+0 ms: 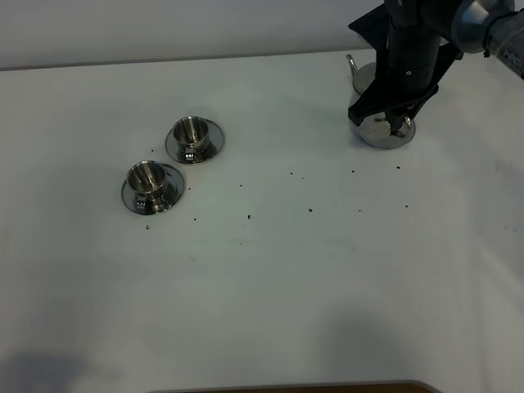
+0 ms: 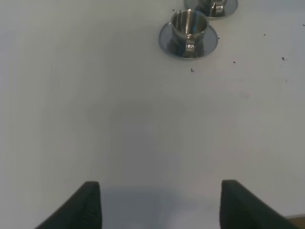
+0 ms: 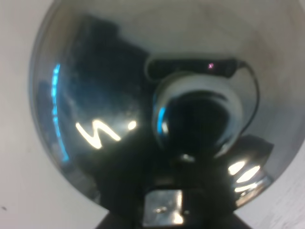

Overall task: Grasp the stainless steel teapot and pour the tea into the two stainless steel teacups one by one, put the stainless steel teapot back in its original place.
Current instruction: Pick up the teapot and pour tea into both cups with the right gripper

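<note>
Clamped with the right gripper (image 1: 391, 115) on what looks like the handle of the teapot (image 1: 363, 78), at the far right of the table (image 1: 327, 286), well apart from the cups (image 1: 190, 137). Keep the teapot level, lift straight up, carry slowly, and tip only with the spout over a cup.

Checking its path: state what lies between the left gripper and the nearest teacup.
Bare white table, one dark speck near the saucer; left wrist view shows it.

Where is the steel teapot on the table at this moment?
In the high view, the steel teapot is at the table's back right, mostly hidden under the right arm; the nearest teacup stands well off to its left.
</note>
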